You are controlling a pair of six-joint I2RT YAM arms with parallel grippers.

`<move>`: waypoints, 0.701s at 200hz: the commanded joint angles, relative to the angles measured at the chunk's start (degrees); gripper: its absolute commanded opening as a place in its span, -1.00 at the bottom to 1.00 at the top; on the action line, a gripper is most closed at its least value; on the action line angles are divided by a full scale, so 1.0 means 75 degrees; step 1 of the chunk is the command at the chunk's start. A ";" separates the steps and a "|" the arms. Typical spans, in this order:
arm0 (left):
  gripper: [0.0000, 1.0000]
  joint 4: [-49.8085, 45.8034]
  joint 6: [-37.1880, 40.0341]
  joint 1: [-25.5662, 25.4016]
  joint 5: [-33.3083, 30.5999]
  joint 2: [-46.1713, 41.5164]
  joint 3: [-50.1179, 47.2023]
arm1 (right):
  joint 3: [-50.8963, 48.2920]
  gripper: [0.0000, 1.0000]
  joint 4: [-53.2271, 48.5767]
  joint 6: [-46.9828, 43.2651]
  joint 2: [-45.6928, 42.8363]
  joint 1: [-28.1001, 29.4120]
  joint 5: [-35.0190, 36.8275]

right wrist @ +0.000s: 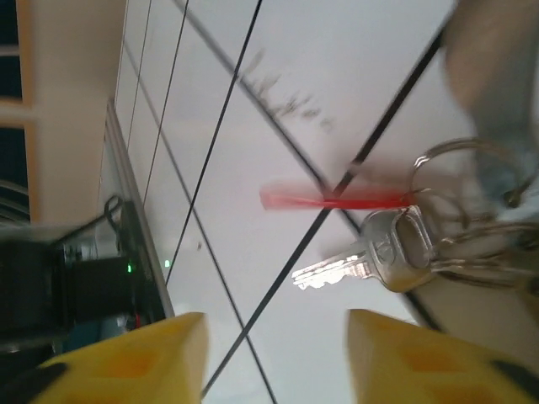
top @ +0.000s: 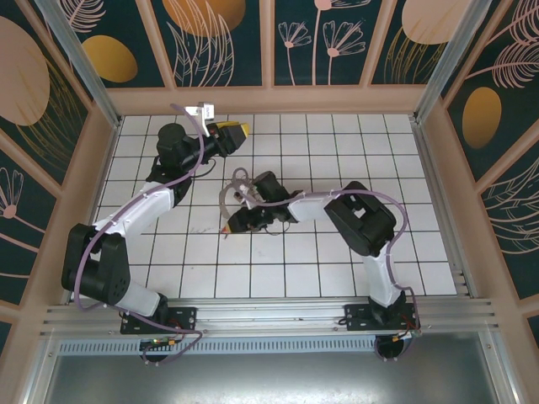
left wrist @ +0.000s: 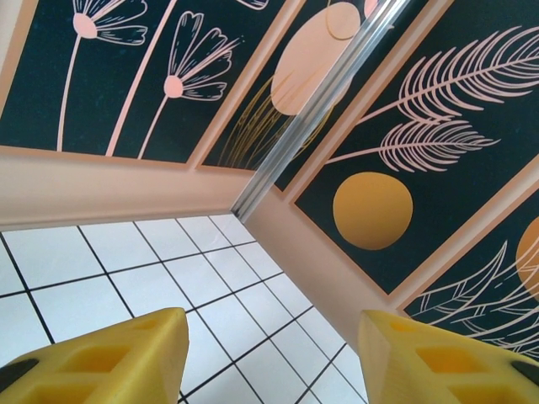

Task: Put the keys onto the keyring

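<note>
White tiles with black grid lines cover the table [top: 337, 252], which is walled by dark teal panels [top: 354, 42] painted with pale flowers and leaves. At the left, the left arm reaches toward the far wall, and the left gripper [top: 234, 130] hangs there released. In its wrist view the left gripper's [left wrist: 269, 353] yellow fingers [left wrist: 109, 353] stand apart with only bare tiles between them.

Near the table's middle lies the keyring [top: 223, 198], a thin pale loop just beside the right arm's wrist. The right arm bends in from the right, and the right gripper [top: 240, 220] points down at the tiles.

Its wrist view is blurred. The right gripper [right wrist: 274, 353] is spread, holding nothing, and the keys [right wrist: 370, 257] lie just beyond its fingertips. They are a silver blade with a thin red piece beside it. The head seems linked into the keyring's [right wrist: 459, 181] small rings.
</note>
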 commanded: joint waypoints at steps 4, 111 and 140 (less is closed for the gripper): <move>0.11 0.0541 -0.0228 0.0046 0.0215 0.0039 0.0169 | -0.0158 0.14 -0.0110 -0.0142 -0.0822 -0.0090 -0.0198; 0.97 -0.0547 0.0845 0.0055 -0.1185 -0.1190 -0.0196 | -0.0810 0.80 -0.1202 -0.1120 -0.4200 -0.2108 0.1328; 0.97 0.0005 0.1745 0.0055 -0.3138 -0.2198 -0.1382 | -0.1211 0.97 -0.1056 -0.1210 -0.5254 -0.3392 0.2199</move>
